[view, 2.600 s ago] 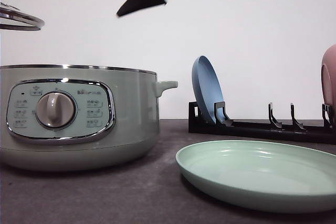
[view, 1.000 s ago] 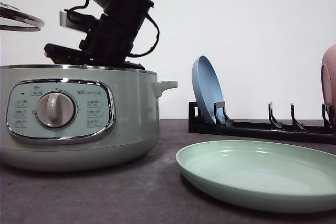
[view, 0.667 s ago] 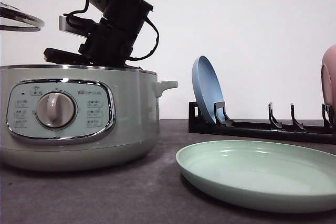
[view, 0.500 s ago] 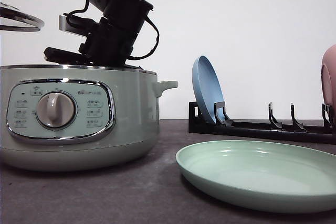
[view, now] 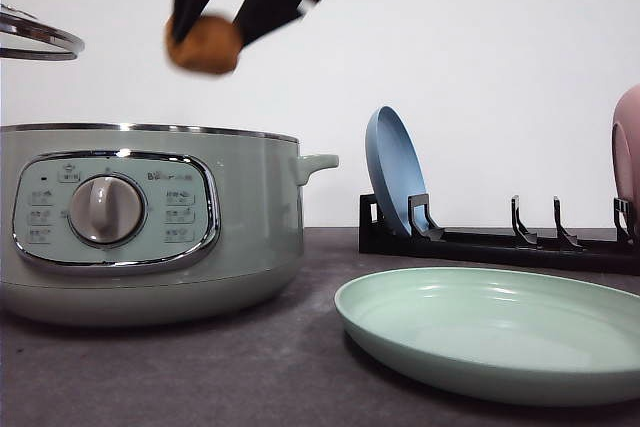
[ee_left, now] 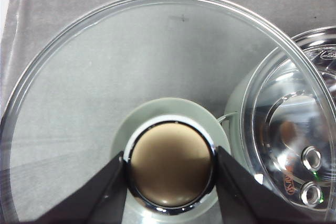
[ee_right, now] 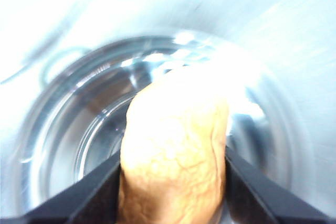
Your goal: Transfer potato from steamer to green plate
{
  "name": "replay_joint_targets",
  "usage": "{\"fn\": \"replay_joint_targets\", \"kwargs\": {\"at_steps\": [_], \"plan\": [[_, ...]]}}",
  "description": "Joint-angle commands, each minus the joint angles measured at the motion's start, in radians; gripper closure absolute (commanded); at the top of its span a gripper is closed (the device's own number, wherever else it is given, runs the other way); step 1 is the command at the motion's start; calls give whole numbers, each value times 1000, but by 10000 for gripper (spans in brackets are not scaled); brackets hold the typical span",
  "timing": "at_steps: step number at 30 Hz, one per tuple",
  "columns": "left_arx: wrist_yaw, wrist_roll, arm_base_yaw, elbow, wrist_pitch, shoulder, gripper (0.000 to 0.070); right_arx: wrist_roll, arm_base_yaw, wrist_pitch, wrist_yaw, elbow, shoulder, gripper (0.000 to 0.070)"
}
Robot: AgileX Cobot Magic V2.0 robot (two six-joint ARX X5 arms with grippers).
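Note:
The orange-brown potato (view: 205, 44) hangs in the air above the open sage-green steamer (view: 150, 217), with my right gripper (view: 215, 32) shut on it. In the right wrist view the potato (ee_right: 173, 156) sits between the dark fingers (ee_right: 100, 190) over the shiny steamer bowl (ee_right: 68, 129). The pale green plate (view: 490, 332) lies on the table to the right of the steamer. My left gripper (ee_left: 170, 169) is shut on the knob (ee_left: 170, 165) of the glass lid (ee_left: 79, 87), held up at the far left; the lid's rim (view: 40, 37) shows in the front view.
A black dish rack (view: 500, 242) stands behind the green plate, holding an upright blue plate (view: 395, 172) and a pink plate (view: 627, 152) at the right edge. The steamer's side handle (view: 318, 164) sticks out toward the rack. The table is dark grey.
My right gripper was down inside the steamer and has risen above its rim with the potato in its fingers. The lid and left arm have not moved.

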Motion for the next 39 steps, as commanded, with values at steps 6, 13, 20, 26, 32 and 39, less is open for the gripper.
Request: {"fn": "replay_joint_targets", "kwargs": {"at_steps": [6, 13, 20, 26, 32, 39], "plan": [[24, -10, 1, 28, 33, -11, 697, -23, -37, -116, 4, 28, -170, 457], [52, -10, -7, 28, 36, -11, 697, -23, -108, -224, 2, -55, -341, 457], [56, -10, -34, 28, 37, -11, 697, 1, -180, -130, 2, -398, -587, 457], [56, -10, -69, 28, 37, -11, 698, 105, -197, -15, 4, -688, -776, 456], [56, -9, -99, 28, 36, -11, 697, 227, -196, 97, 4, -912, -880, 456], [56, -10, -121, 28, 36, -11, 697, 359, -195, 252, 6, -1111, -892, 455]]}}
